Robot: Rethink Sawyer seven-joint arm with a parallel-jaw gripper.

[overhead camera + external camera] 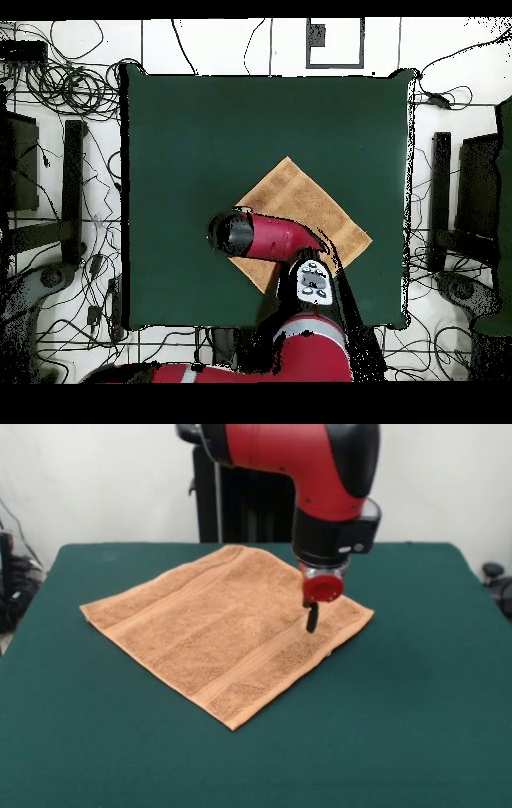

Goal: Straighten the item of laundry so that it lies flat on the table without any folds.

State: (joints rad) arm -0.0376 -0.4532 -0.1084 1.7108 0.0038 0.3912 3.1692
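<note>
The orange-tan towel point(224, 628) lies spread out in a diamond shape on the dark green table point(416, 712), with woven bands near two hems and no fold showing. My gripper point(312, 618) hangs from the red arm over the towel, close to its right corner. Its dark tips look closed together, hold nothing, and sit at or just above the cloth. In the overhead view the towel point(305, 205) sits right of the table's point(180, 140) centre. The arm point(262, 236) covers the towel's lower left part and hides the gripper.
The robot's black pedestal point(240, 504) stands behind the table's far edge. Cables point(60, 90) and dark stands point(72, 180) lie on the floor around the table. Green table top surrounds the towel except where its far corner reaches the table's far edge.
</note>
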